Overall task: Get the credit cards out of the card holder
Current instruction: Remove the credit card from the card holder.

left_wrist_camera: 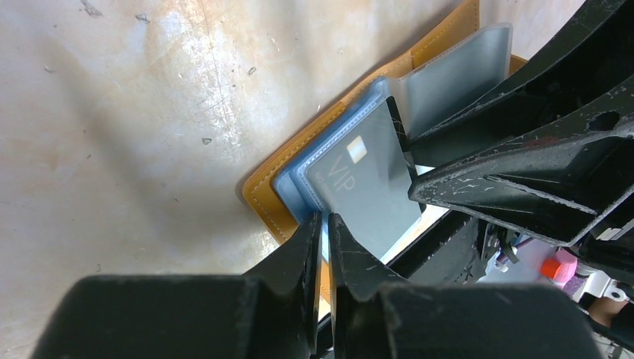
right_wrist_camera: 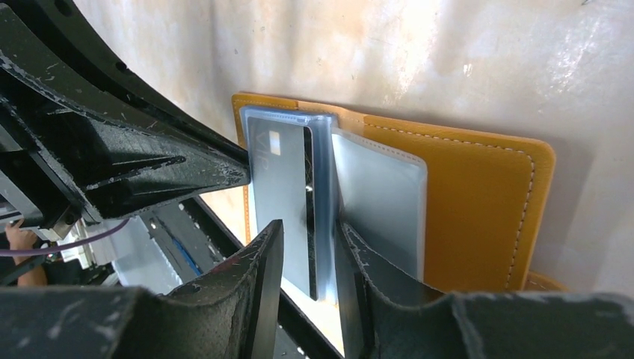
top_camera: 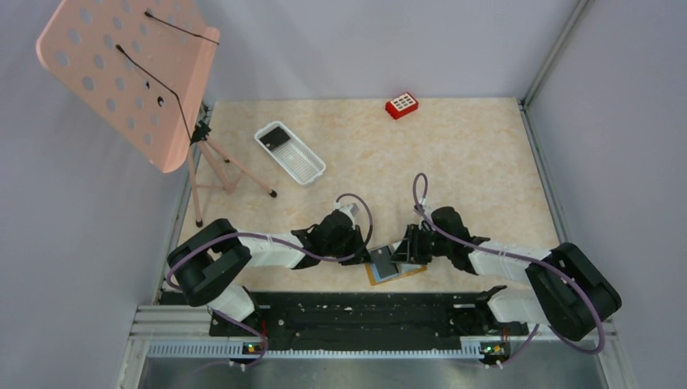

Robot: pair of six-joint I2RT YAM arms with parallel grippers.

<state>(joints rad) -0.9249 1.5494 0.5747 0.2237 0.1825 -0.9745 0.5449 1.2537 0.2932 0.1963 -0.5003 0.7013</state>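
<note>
Peeking from its blue sleeve [right_wrist_camera: 321,172], 1 grey credit card [right_wrist_camera: 280,194], thin, stiff, slick and likely best pinched at its exposed edge, sits in the open card holder [top_camera: 394,271], lower centre overhead. The right gripper [right_wrist_camera: 309,224] straddles that edge, jaws apart; the left gripper [left_wrist_camera: 325,217] clamps the holder's sleeve corner.

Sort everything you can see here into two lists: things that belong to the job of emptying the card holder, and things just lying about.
Part of the job:
card holder
grey card in its sleeve
dark card lying in the tray

Just lying about:
white tray, apart from the card in it
red block
pink music stand
</note>
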